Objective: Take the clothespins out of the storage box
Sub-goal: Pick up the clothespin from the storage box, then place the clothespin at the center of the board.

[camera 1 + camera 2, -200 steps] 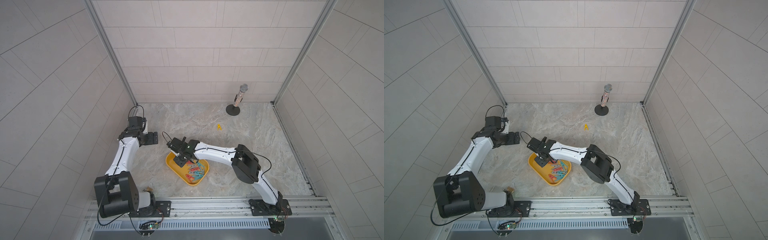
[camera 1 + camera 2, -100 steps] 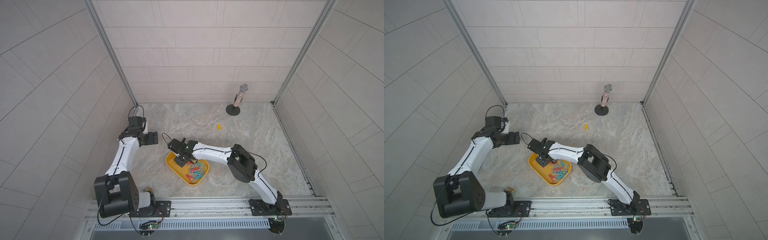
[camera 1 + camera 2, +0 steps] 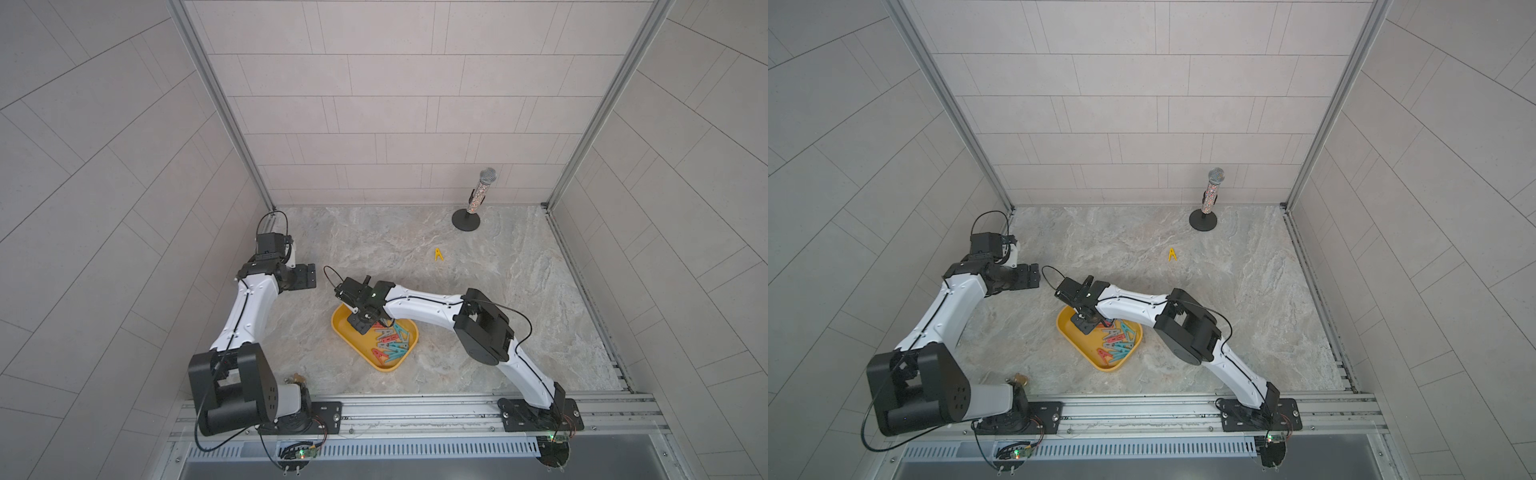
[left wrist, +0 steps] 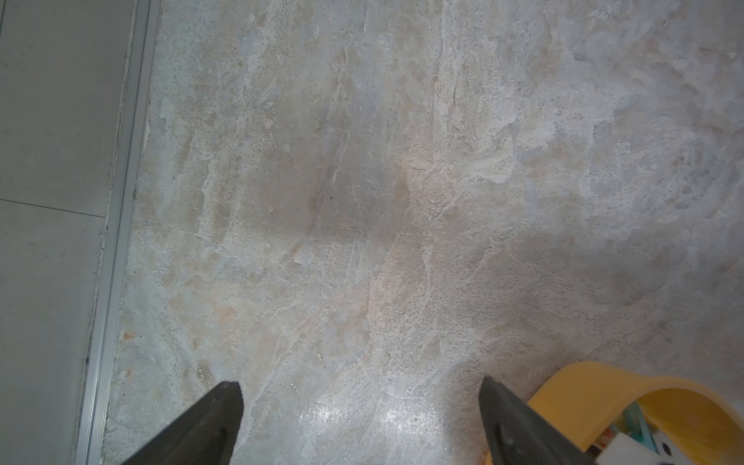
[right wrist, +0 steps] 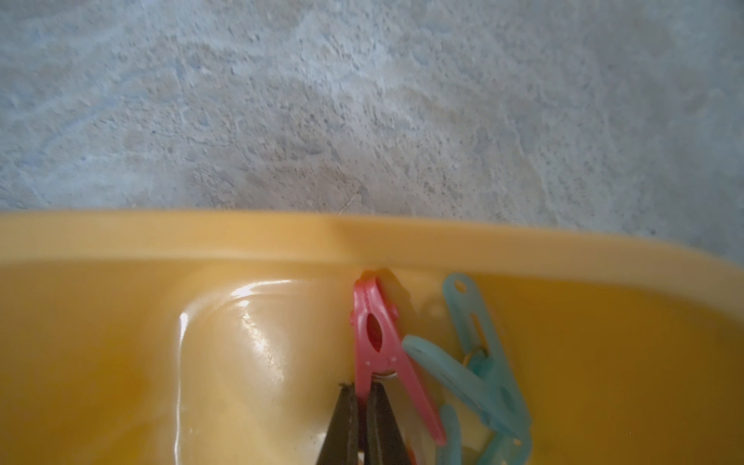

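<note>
My right jaws are down inside the storage box (image 3: 343, 331), at the end nearer my left arm, and they are pressed together on one leg of a red clothespin (image 5: 377, 340). The thin red leg runs down between the two dark tips. That pin's nose points at the inner wall of the box, right under the rim (image 5: 241, 237), and seems to touch it. Just beside it lie two teal clothespins (image 5: 470, 318), one crossing the other, close against the red pin's free leg. In both top views the rest of the clothespins (image 3: 391, 341) lie in a loose heap in the other half of the box (image 3: 1070, 332), teal, red and grey mixed together. One yellow clothespin (image 3: 438, 254) lies alone on the counter (image 3: 374, 241), well apart from the box, towards the glittery microphone (image 3: 478, 194) standing in the far corner. My left jaws are spread wide with nothing between them, held over bare counter, with a corner of the box (image 4: 583, 384) just beside one tip.
</note>
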Tool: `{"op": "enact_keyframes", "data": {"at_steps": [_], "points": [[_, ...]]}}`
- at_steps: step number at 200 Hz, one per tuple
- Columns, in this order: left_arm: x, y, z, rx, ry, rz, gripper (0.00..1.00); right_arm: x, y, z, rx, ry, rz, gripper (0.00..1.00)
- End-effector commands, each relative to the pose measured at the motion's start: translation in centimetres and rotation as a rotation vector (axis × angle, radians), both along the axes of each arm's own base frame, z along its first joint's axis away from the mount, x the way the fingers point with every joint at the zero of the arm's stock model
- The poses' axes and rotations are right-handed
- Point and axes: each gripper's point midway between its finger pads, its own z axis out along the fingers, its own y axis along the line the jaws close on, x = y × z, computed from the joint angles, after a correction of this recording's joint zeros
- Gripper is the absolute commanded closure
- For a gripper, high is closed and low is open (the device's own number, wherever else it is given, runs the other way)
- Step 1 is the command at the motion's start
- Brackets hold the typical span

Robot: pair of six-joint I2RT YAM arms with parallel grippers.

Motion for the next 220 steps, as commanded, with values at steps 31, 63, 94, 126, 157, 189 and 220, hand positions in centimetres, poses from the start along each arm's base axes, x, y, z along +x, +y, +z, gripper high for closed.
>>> {"op": "enact_keyframes", "data": {"at_steps": [31,63,94,126,157,189,220], "points": [[-0.3,0.2,0.3,0.002,0.000,-0.003,0.00,-2.1,0.4,4.3,0.085,0.014,0.061,1.00],[-0.4,0.2,0.2,0.004,0.004,-0.003,0.00,-2.2,0.0,6.5,0.126,-0.003,0.048,1.00],[-0.4,0.2,0.1,0.000,0.006,-0.002,0.00,-2.3,-0.2,9.1,0.176,-0.030,0.033,1.00],[-0.3,-0.2,0.1,-0.016,0.005,-0.013,0.00,-1.8,-0.9,10.7,0.216,-0.053,-0.002,1.00],[-0.4,-1.4,0.2,-0.071,-0.007,-0.054,0.00,-0.7,-2.1,11.6,0.251,-0.068,-0.067,1.00],[-0.4,-1.8,0.1,-0.088,-0.005,-0.066,0.00,0.8,-4.4,12.8,0.288,-0.089,-0.159,1.00],[-0.4,-1.8,0.0,-0.092,-0.003,-0.070,0.00,2.6,-7.5,13.4,0.316,-0.087,-0.275,1.00]]}}
